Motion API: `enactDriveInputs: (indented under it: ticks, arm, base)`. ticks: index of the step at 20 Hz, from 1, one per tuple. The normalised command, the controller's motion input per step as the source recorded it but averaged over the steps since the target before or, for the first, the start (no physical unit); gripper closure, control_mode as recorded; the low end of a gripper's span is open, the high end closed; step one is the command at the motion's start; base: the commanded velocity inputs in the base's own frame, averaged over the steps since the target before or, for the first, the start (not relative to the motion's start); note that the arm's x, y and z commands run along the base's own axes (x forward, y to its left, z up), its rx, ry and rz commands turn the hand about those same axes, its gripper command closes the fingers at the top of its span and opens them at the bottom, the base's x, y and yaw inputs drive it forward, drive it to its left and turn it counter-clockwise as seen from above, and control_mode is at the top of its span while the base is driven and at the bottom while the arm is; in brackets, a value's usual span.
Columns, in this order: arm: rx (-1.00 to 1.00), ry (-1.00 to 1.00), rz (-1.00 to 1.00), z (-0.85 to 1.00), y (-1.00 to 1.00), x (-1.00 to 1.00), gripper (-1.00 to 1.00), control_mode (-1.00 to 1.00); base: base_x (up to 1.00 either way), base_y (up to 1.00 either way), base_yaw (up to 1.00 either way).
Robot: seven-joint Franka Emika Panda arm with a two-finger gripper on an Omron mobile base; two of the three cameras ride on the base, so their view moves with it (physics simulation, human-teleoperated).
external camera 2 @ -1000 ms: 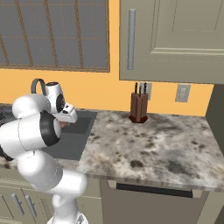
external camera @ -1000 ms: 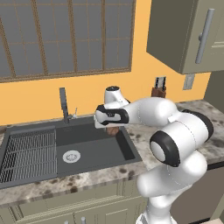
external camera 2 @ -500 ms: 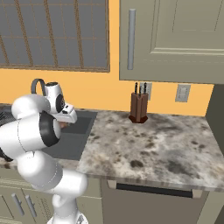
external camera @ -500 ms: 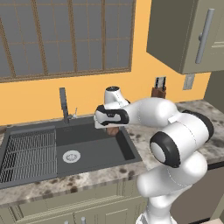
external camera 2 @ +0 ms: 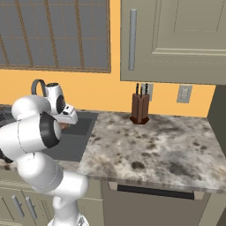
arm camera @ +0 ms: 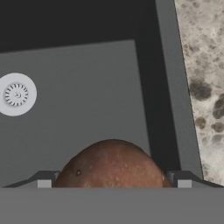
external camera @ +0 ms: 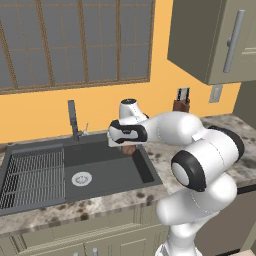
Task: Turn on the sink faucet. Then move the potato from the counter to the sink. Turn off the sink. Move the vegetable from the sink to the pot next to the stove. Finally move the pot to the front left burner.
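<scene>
The left base view looks from behind the arm's left side, forward and down over the dark grey rectangular sink basin point(external camera: 100, 172), with the wooden knife block point(external camera: 182, 104) far back at the right. The right base view looks from behind the arm's right side across the mottled grey stone bench point(external camera 2: 150, 148); both share that knife block point(external camera 2: 140, 108) and the sink's right rim. The hand view looks steeply down, close, onto the sink floor and its white round drain point(arm camera: 15, 94).
</scene>
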Motion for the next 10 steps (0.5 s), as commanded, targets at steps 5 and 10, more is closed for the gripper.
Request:
enactDriveInputs:
  ticks: [5, 10]
  arm:
    - [0.0, 0.0, 0.0, 0.0, 0.0, 0.0, 1.0, 1.0]
    - [0.0, 0.0, 0.0, 0.0, 0.0, 0.0, 1.0, 1.0]
  base:
    - [0.0, 0.0, 0.0]
    - [-0.38, 0.0, 0.0]
